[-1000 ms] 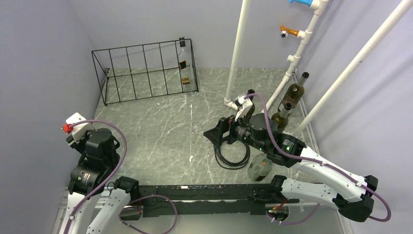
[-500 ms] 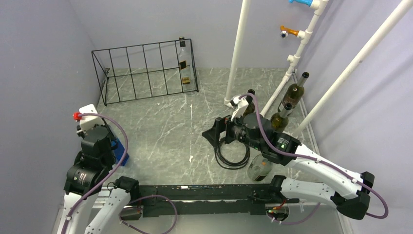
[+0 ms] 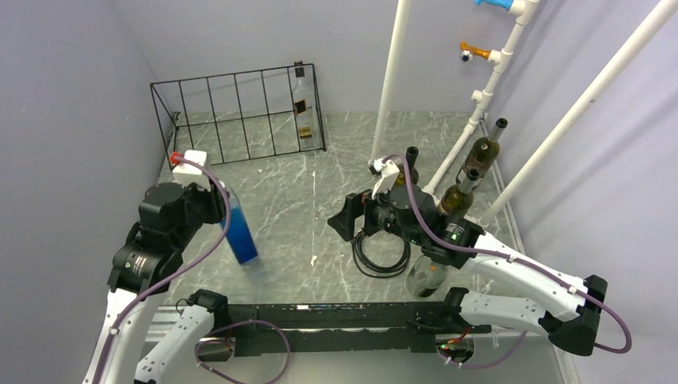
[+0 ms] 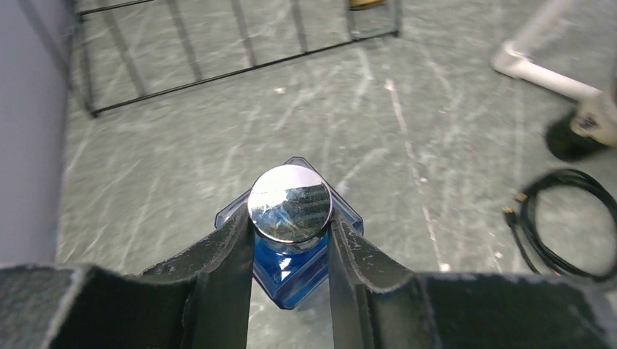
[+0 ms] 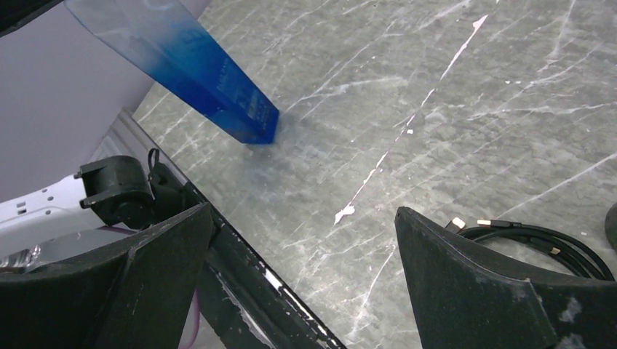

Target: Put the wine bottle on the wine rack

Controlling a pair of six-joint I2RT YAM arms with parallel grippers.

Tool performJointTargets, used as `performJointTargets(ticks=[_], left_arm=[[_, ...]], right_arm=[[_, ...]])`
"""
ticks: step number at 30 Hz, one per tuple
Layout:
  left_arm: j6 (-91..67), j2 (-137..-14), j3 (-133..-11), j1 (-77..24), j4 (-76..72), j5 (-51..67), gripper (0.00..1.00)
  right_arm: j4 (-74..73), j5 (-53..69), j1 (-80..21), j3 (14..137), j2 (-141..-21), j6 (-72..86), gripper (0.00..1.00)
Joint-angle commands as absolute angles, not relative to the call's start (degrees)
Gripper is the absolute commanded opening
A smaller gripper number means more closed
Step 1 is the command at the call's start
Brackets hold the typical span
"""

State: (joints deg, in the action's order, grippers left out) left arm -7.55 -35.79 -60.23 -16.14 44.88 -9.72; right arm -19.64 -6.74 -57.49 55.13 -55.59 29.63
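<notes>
Top external, blue bottle (image 3: pixel 240 232) leaning, cap up in left end effector (image 3: pixel 217 197)

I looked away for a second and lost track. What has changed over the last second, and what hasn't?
The left gripper, shut on the blue bottle, has swung right and away from the bases toward the wine rack, bringing the tilted bottle into view. The right gripper, open, barely shifted left. The clear bottle in the rack's rightmost slot, the dark bottles and the cable stayed put.
</notes>
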Motion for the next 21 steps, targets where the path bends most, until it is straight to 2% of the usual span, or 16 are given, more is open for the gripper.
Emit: performJointTargets(ticks=[1,9,15,21], left_arm=[[-6.0,-39.2,-63.9,-16.2,38.0,11.7,0.0],[-5.9,-42.8,-64.6,-17.2,34.7,24.8,0.0],[-4.9,-43.8,-64.7,-20.7,34.6,28.1,0.0],[-1.8,-43.4,-63.9,-25.5,37.7,24.8,0.0]], right_arm=[[-15.6,-4.3,-57.8,55.1,-56.2,29.1,1.0],[-11.8,-1.1,-60.8,55.8,-61.4,24.6,1.0],[-8.8,-3.5,-66.4,58.4,-67.4,21.9,1.0],[-1.5,-0.7,-68.2,57.0,-70.0,18.7,1.0]])
